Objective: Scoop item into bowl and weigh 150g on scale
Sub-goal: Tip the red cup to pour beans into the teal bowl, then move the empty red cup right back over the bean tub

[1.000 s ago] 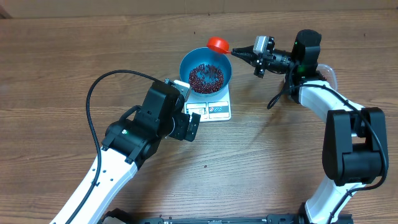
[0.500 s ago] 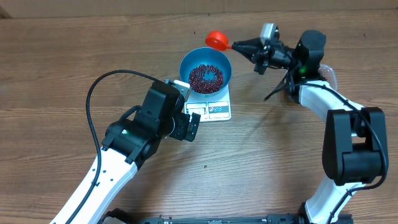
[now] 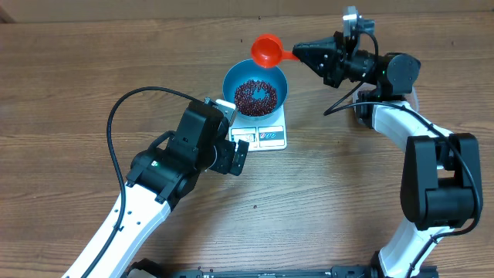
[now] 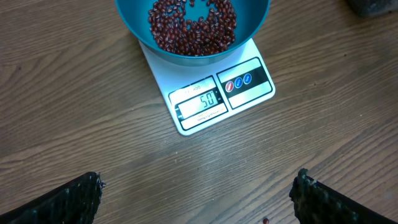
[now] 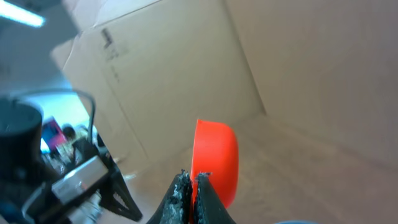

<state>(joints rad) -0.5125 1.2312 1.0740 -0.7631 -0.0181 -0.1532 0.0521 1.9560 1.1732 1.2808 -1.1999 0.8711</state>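
The bright blue bowl [image 3: 255, 87] stands on the small white scale [image 3: 268, 137] and holds a heap of dark red-brown beans [image 3: 255, 94]. In the left wrist view the bowl [image 4: 256, 17], its beans [image 4: 193, 28] and the scale's lit display [image 4: 200, 102] lie just ahead of my left gripper [image 4: 198, 186]. Its jaws are wide open over bare wood. My right gripper [image 3: 302, 54] is shut on the handle of a red scoop [image 3: 267, 51], held just beyond the bowl's far rim. The scoop's cup faces up with no beans visible inside. In the right wrist view the scoop [image 5: 217, 155] shows edge-on past the shut gripper [image 5: 191, 177].
One stray bean [image 3: 254, 206] lies on the wooden table in front of the scale. A pale clear tub [image 3: 411, 91] is partly hidden behind the right arm. Brown cardboard walls stand along the table's far edge.
My right gripper has swung the red scoop up and back from over the bowl's rim and turned it cup-up. The left arm, bowl and scale have not moved.
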